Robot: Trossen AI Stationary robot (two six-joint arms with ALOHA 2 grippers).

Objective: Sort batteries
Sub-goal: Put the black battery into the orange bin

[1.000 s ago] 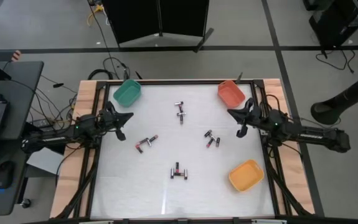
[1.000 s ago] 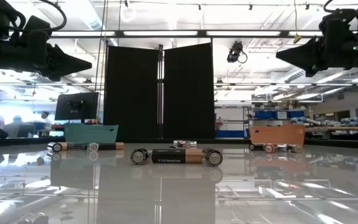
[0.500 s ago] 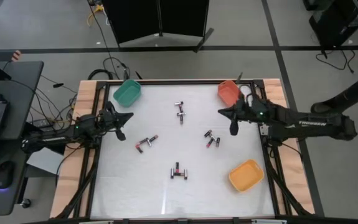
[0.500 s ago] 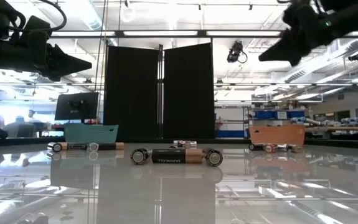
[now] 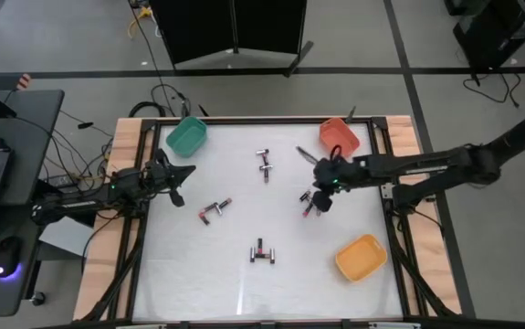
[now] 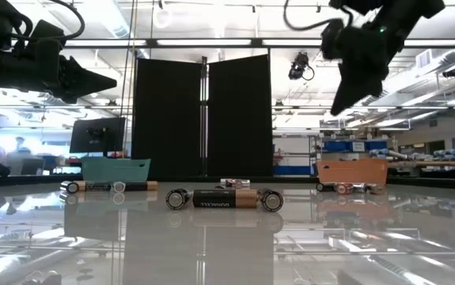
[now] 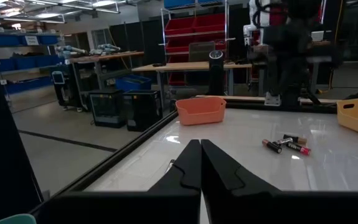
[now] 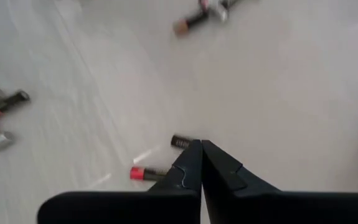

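Several small batteries lie flat on the white table in loose groups: a group (image 5: 264,164) at the far middle, a group (image 5: 215,210) left of centre, a group (image 5: 260,251) near the front, and a group (image 5: 309,203) right of centre. My right gripper (image 5: 320,196) hangs shut above that last group, pointing steeply down; its wrist view shows a dark battery (image 8: 180,142) and a red-ended one (image 8: 146,173) just beyond the fingertips (image 8: 200,147). My left gripper (image 5: 185,174) waits shut and level at the table's left edge.
A green bin (image 5: 186,137) stands at the far left corner, a red-orange bin (image 5: 338,135) at the far right, and a yellow bin (image 5: 361,258) at the near right. Bare white table lies between the battery groups.
My right gripper has swung from beside the red-orange bin toward the table's middle and tipped from level to pointing steeply down, ending above the battery group right of centre. It has stayed shut. No battery has moved.
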